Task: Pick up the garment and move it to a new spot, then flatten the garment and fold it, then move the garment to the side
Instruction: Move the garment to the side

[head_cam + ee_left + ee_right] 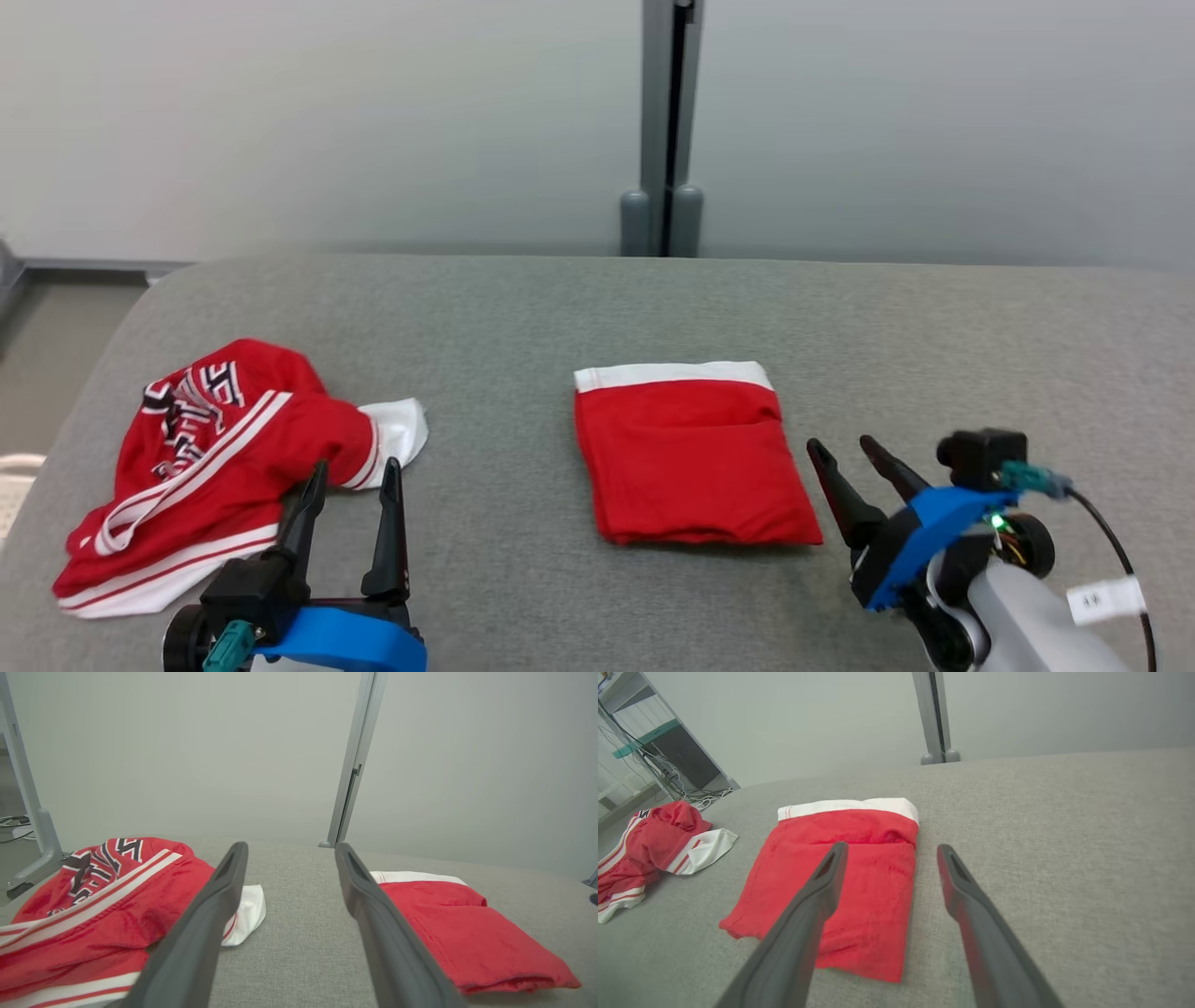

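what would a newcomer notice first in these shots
Two bright red garments stand out on the grey cloth-covered table: a neatly folded red garment with a white band near the middle, and a crumpled red-and-white jersey with lettering at the left. Close to the camera, the left tool stands open at the jersey's edge, and the right tool stands open just right of the folded garment.

Grey fabric table [597, 299], grey post [653, 112] behind, pale wall [280, 112]
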You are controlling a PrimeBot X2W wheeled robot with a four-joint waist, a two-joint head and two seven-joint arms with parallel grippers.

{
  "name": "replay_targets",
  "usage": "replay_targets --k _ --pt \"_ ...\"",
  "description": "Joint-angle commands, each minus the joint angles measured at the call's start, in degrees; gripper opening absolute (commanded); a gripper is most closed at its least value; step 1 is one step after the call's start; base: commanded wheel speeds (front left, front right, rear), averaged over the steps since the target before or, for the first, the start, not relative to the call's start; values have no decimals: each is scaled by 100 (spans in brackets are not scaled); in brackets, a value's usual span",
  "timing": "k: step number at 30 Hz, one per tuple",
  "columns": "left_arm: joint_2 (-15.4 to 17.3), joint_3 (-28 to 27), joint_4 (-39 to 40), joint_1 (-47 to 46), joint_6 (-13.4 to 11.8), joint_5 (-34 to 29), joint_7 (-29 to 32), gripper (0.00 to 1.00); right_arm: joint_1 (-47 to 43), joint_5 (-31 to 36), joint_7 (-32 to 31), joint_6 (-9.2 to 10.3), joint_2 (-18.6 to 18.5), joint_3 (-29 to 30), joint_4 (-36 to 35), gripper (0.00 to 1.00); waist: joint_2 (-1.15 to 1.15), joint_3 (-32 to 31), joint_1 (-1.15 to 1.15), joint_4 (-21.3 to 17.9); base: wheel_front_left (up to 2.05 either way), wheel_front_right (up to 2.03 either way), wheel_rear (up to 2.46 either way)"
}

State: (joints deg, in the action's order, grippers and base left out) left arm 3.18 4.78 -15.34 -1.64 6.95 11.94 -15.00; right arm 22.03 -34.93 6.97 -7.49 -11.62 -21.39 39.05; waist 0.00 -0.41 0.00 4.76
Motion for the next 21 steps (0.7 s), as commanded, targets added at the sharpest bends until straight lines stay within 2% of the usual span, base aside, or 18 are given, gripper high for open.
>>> replay_targets --k 1,7,13,17,20,21 --pt "-2 7 -12 -80 21 -11 -26 100 91 -45 -63 -1 -35 -25 68 100 0 121 0 135 0 0 0" --pt "-16 72 -64 -227 48 67 -27 100 1013 -463 -962 -1 -67 -333 1058 100 0 385 0 490 0 0 0" --pt "-24 155 -53 -428 65 77 -27 100 1747 -756 -1645 -1 -53 -274 2142 100 0 692 0 767 0 0 0" --pt "-28 207 -63 -527 64 93 -27 100 1907 -1005 -2189 -2 -7 -382 2445 100 0 843 0 894 0 0 0" --pt "-30 215 -93 -535 66 108 -27 100 1798 -1235 -2652 -2 92 -572 2421 100 0 868 0 898 0 0 0" --pt "-31 210 -106 -537 66 112 -27 100 1764 -1283 -2700 -2 87 -632 2376 92 0 866 0 887 0 0 0"
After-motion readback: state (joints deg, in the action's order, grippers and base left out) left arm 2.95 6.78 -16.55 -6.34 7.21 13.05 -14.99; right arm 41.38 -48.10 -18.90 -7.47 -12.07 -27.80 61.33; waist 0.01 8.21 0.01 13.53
